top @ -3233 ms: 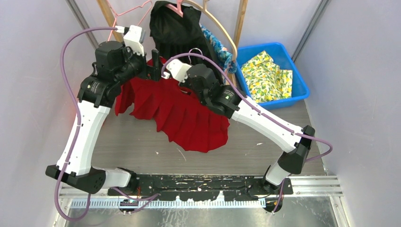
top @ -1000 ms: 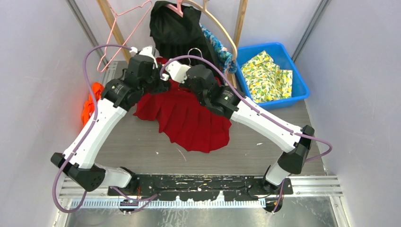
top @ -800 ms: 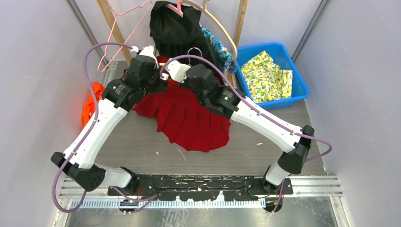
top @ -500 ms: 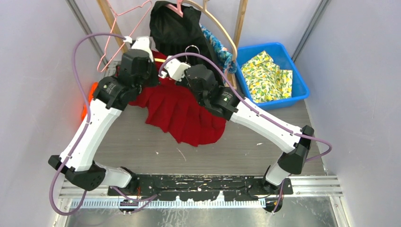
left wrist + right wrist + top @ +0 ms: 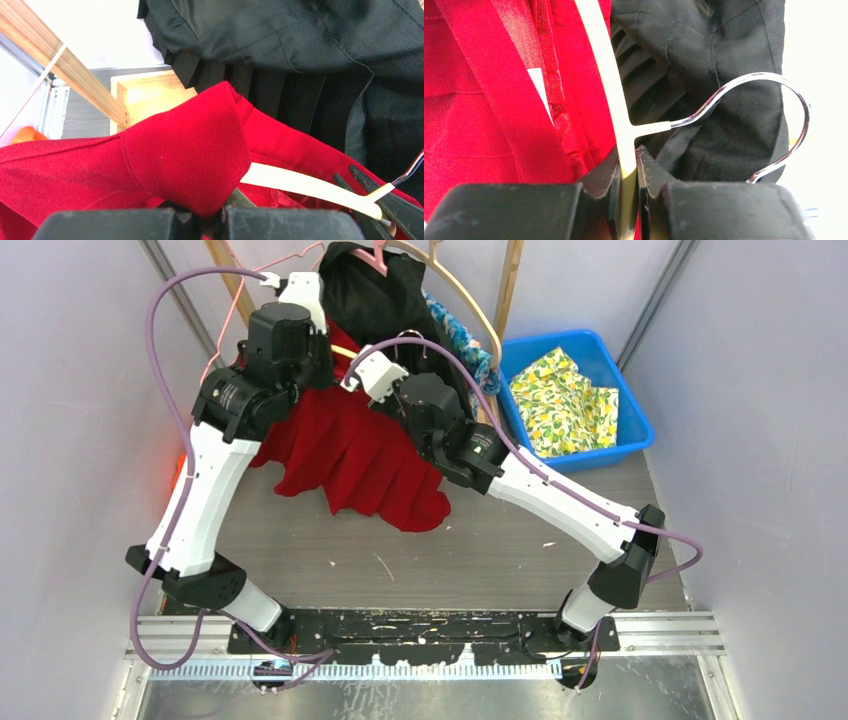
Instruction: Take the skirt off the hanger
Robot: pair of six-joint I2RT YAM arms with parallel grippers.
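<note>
Top external view: the red skirt (image 5: 340, 455) is seen in the upper left-centre of the frame, bunched high between the two wrists and draping down to the grey table (image 5: 500, 550), where its hem is spread; behind it, at the top centre, a black garment (image 5: 375, 300) is hung, and at the upper right a blue bin (image 5: 600, 350) is filled with a yellow patterned cloth (image 5: 565, 400). From the left wrist view, the left gripper (image 5: 205, 217) is shown at the bottom edge with its jaws closed on a raised fold of the skirt's red fabric, which is peaked up in the middle of the frame; the cream bar of the hanger (image 5: 300, 186) is seen emerging from under that fold toward the lower right. From the right wrist view, the right gripper (image 5: 626, 182) is shown clamped on the hanger's cream bar, just below the junction where the chrome hook (image 5: 774, 85) is joined; the skirt is gathered along the left side of the bar, and the black garment is seen on the right, behind the hook.
</note>
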